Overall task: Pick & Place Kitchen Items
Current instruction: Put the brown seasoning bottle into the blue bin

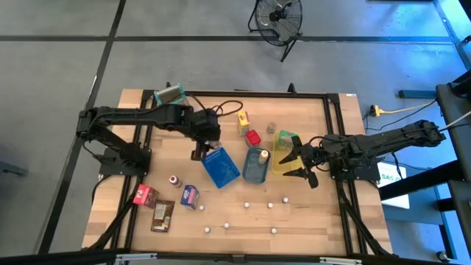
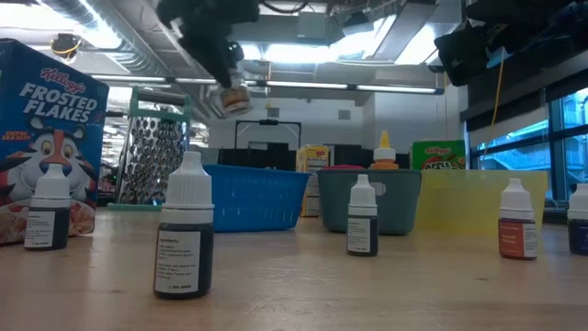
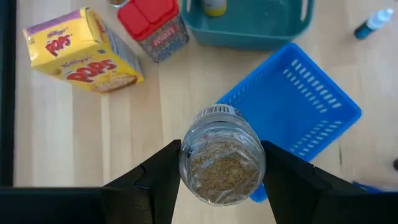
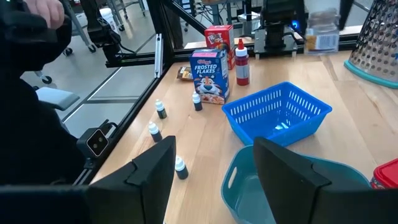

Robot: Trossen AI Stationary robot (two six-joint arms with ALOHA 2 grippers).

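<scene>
Left gripper (image 3: 221,171) holds a clear glass spice jar (image 3: 222,158) of brown granules, barcode label, above the blue basket's (image 3: 311,112) left edge. Right gripper (image 1: 300,163) open, empty, near the yellow tray (image 1: 282,158).

Three open plastic trays crowd the middle of the wooden worktop (image 1: 309,221): a blue slatted basket (image 1: 221,166), a teal bin (image 1: 256,165) and a yellow bin (image 1: 282,156) side by side, nearly touching. Behind them a yellow cereal box (image 1: 243,121) and a red-lidded jar (image 1: 253,137) narrow the way. Small white-capped dropper bottles (image 1: 245,205) dot the front strip, with passable gaps between. The rear right corner lies bare.
</scene>
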